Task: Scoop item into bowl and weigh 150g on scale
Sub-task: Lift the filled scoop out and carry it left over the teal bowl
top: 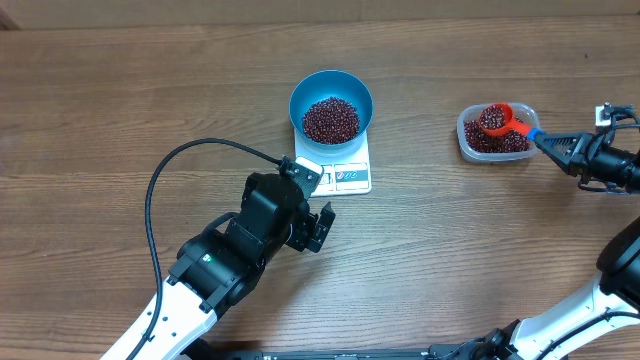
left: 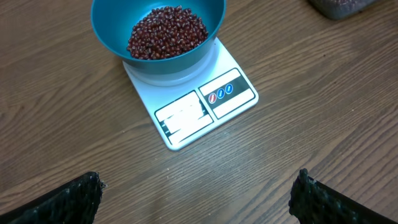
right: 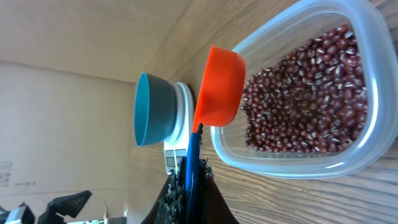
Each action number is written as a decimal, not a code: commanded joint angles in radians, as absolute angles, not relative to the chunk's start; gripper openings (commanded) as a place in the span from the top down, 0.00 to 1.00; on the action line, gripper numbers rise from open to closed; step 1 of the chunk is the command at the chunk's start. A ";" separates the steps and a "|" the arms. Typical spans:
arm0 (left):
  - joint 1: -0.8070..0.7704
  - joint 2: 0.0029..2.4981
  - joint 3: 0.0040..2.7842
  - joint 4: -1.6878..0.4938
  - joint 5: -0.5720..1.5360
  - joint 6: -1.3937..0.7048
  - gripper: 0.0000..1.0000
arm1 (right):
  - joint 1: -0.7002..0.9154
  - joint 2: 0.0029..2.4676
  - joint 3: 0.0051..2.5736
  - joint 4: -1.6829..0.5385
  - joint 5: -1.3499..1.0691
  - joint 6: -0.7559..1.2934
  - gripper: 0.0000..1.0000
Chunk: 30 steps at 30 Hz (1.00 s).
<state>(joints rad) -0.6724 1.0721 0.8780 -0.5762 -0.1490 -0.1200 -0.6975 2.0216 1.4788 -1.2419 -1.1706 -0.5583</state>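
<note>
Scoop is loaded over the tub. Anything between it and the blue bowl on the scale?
Nothing visible. Only bare table lies between the loaded scoop over the tub and the bowl on the scale. The open left gripper sits on the scale's display side, off that line.

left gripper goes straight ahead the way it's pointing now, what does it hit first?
Most likely the scale, display-and-button edge first; the bowl sits on its far part. The open left gripper faces it across bare table. If it pitches down, the table could come first; depth unclear.
</note>
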 commanded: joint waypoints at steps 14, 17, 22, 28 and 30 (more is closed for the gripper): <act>-0.668 1.079 0.877 -0.575 -0.138 -0.104 0.00 | -0.616 2.026 1.473 -1.252 -1.361 -0.585 0.96; -0.668 1.079 0.877 -0.575 -0.138 -0.104 0.00 | -0.581 2.026 1.473 -1.255 -1.367 -0.585 0.96; -0.668 1.079 0.877 -0.575 -0.138 -0.104 0.00 | -0.502 2.026 1.473 -1.264 -1.367 -0.585 0.96; -0.668 1.079 0.877 -0.575 -0.138 -0.104 0.00 | -0.396 2.025 1.473 -1.270 -1.411 -0.585 0.96; -0.668 1.079 0.877 -0.575 -0.137 -0.104 0.01 | -0.361 2.025 1.473 -1.270 -1.435 -0.585 0.96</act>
<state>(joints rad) -0.6724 1.0721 0.8780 -0.5762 -0.1493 -0.1200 -0.4011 2.0216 1.4788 -1.2716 -1.3560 -0.5732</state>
